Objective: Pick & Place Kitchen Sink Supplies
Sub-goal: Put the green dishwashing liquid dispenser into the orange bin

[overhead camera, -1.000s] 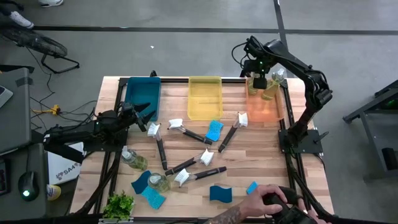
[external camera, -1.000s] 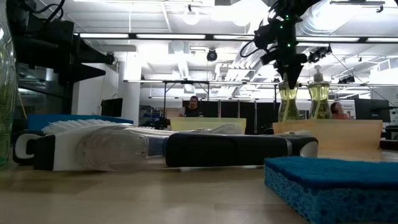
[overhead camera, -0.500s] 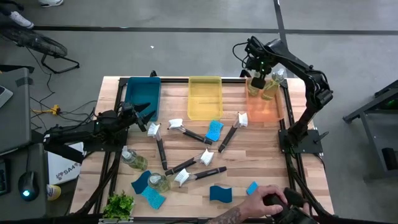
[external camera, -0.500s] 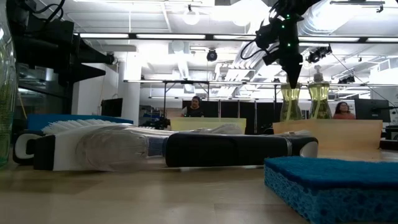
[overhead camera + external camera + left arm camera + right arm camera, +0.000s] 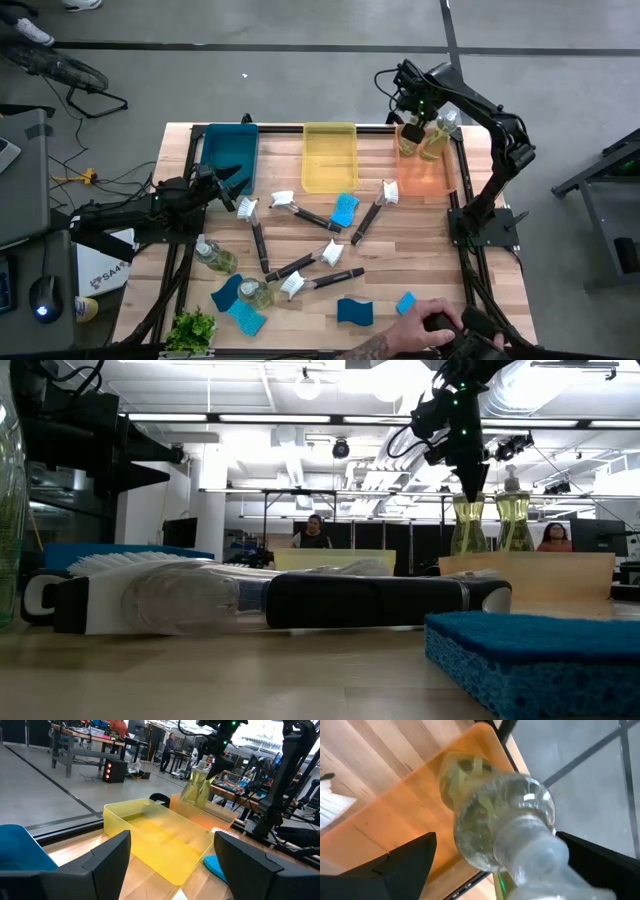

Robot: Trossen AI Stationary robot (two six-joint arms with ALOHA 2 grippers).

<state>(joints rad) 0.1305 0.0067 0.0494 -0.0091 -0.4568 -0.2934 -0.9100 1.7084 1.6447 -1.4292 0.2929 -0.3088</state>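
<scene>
Two clear bottles of yellow-green liquid stand upright in the orange bin [image 5: 428, 178] at the table's far right. My right gripper [image 5: 414, 118] points down over the left bottle [image 5: 505, 815]. It is open, with a finger on either side of the pale pump top [image 5: 535, 855] and clear of it. The second bottle [image 5: 515, 525] stands beside the first. My left gripper [image 5: 235, 178] waits open and level at the left, near the blue bin [image 5: 230, 150]. Brushes, blue sponges and two more bottles lie loose on the table.
A yellow bin [image 5: 329, 155] stands between the blue and orange bins. Dish brushes [image 5: 300, 268], sponges [image 5: 345, 208] and bottles [image 5: 213, 257] are scattered over the middle and near left. A green plant [image 5: 190, 328] sits at the near left corner. A person's hand [image 5: 425, 322] rests at the near right edge.
My right gripper has rolled about its own pointing line while staying over the orange bin. The bottle under it stays standing in the bin.
</scene>
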